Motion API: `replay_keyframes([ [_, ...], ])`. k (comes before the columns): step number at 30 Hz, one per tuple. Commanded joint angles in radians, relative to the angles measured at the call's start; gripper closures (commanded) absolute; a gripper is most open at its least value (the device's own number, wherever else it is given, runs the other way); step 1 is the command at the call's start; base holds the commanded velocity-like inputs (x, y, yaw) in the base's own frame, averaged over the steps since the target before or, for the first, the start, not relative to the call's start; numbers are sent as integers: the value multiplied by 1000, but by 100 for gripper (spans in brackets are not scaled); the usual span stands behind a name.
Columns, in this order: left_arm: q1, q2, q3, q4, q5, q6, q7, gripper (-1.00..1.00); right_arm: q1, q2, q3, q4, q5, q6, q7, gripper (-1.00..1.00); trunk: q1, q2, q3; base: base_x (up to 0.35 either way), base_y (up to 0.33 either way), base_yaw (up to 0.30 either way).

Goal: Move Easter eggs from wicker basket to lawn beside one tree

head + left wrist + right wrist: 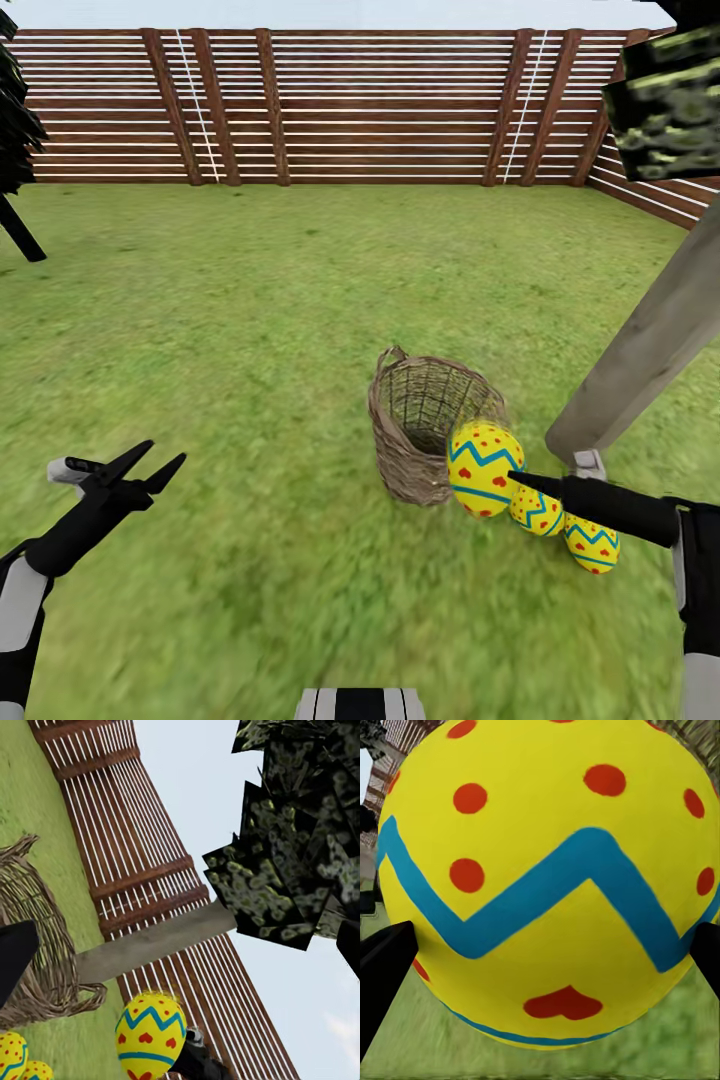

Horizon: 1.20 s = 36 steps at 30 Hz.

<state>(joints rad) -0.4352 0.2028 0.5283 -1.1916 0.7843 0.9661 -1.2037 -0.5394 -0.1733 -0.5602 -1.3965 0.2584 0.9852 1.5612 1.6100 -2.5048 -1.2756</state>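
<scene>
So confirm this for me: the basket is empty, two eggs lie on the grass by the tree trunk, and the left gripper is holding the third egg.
One thing is wrong: the right gripper holds the third egg, not the left. The head view shows it, with the left gripper open and empty. The basket does look empty, and two eggs lie near the tree trunk.

The head view looks forward and down across the lawn (250, 300) toward the far fence (350, 100). The left wrist view, rolled sideways, looks from low over the grass at the wicker basket (34, 937), also in the head view. The right wrist view sits very close against one egg (547, 870).
</scene>
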Motion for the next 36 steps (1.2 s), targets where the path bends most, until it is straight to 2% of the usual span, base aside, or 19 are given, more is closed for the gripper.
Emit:
replay_keyframes([
  [1, 0, 0, 1, 0, 3, 6, -1, -100, 10, 0, -2, -1, 10, 10, 10, 100, 0, 0, -1, 0, 0, 0],
  [3, 0, -1, 1, 1, 4, 6, -2, -100, 36, -12, -6, -2, 10, 9, 10, 100, 0, 0, -1, -10, -3, 0],
  [6, 0, -7, 1, 0, 3, 6, -1, -100, 96, -59, -11, -1, -7, 9, 10, 100, 0, 0, -1, -200, -97, 0],
  [11, 0, -11, -3, -1, 1, 5, -1, -100, 159, -110, -29, 7, -23, 7, 10, 100, 0, 0, -1, -287, -190, 0],
  [12, 0, -23, -4, -6, -3, 5, 3, -100, 170, -119, -31, 12, -25, 4, 10, 100, 0, 0, -1, -118, -306, 0],
  [15, 0, -43, -6, -9, -6, -5, 7, -100, 176, -121, -32, 20, -18, -6, 10, 100, 0, 0, -1, 54, -313, 0],
  [16, 0, -44, -6, -9, -6, -6, 7, -100, 177, -121, -32, 22, -8, -6, -12, 100, 0, 0, -1, 192, -280, 0],
  [18, 0, -46, -14, -11, -6, -7, 7, -100, 177, -117, -32, 23, 12, -9, -159, 100, 0, 0, -1, 228, -257, 0],
  [21, 0, -47, -77, -8, -6, -18, 8, -100, 177, -116, -45, 24, 17, -22, -277, 100, 0, 0, -1, 248, -231, 0],
  [23, 0, -48, -131, -10, -5, -59, 10, -100, 176, -114, -106, 24, 19, -53, -393, 100, 0, 0, -1, 278, -181, 0],
  [25, 0, -51, -172, -11, -4, -76, 10, -100, 177, -112, -136, 24, 21, -73, -499, 100, 0, 0, -1, 296, -148, 0],
  [27, 0, -75, -184, -11, -5, -81, 11, -100, 177, -112, -142, 21, 26, -77, -645, 100, 0, 0, -1, 302, -132, 0],
  [28, 0, -85, -187, -11, -6, -82, 10, -100, 177, -111, -142, 19, 28, -82, -771, 100, 0, 0, -1, 187, -74, 0],
  [29, 0, -88, -188, -9, -5, -82, 10, -100, 177, -111, -141, 21, 26, -99, -846, 100, 0, 0, -1, 77, -30, 0],
  [32, 0, -90, -190, -9, -5, -83, 10, -100, 177, -111, -139, 72, 26, -146, -938, 100, 0, 0, -1, 21, -8, 0],
  [36, 0, -98, -236, -13, -6, -85, 12, -100, 177, -110, -136, 111, 26, -152, -955, 100, 0, 0, 2, 86, -96, -133],
])
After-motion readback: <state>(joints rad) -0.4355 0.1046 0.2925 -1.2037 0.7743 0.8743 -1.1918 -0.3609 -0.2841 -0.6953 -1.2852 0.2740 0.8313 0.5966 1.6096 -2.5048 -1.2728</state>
